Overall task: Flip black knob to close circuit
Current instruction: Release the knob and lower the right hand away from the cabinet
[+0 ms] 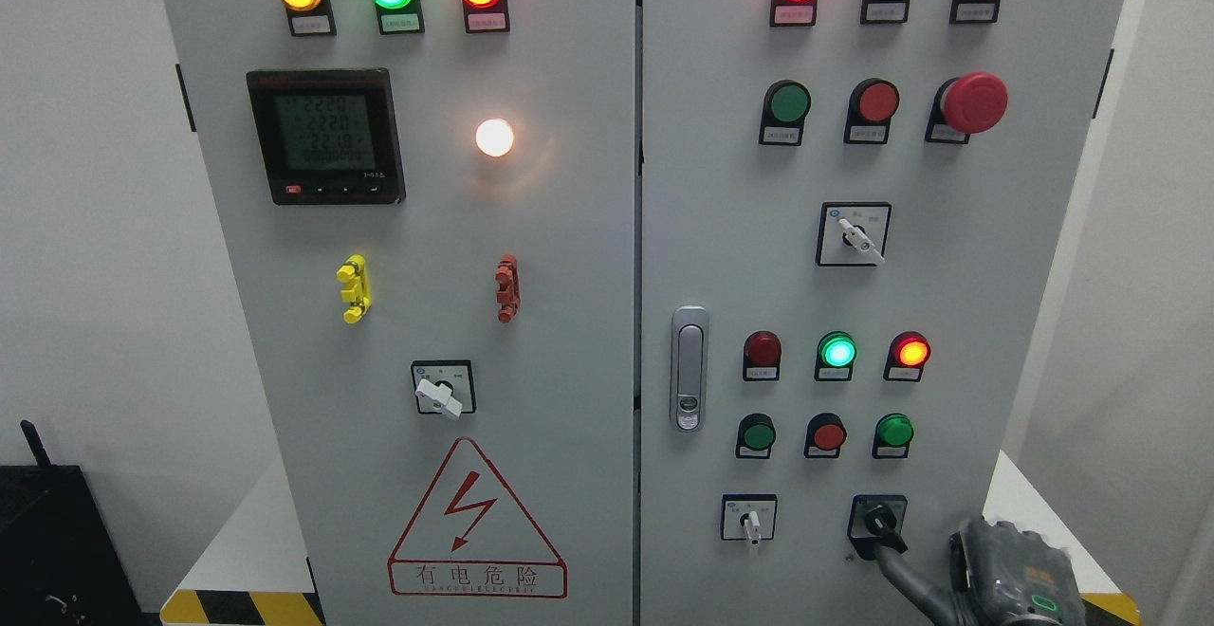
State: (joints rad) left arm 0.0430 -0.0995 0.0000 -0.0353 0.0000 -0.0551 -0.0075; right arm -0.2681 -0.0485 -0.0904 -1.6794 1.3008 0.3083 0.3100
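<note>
The black knob (879,518) sits in a black square frame at the lower right of the right cabinet door (996,275), its pointer angled down to the right. My right hand (906,564) comes in from the bottom right corner, grey and dark. A dark part of it reaches up-left and touches the knob's lower right side. Whether it grips the knob is not visible. The left arm is out of sight.
A white selector switch (750,522) stands left of the knob, with another (858,239) higher up. Above the knob are rows of push buttons and lamps, and a lit green lamp (836,352). The door handle (689,367) is near the middle seam. The left door carries a meter (325,136).
</note>
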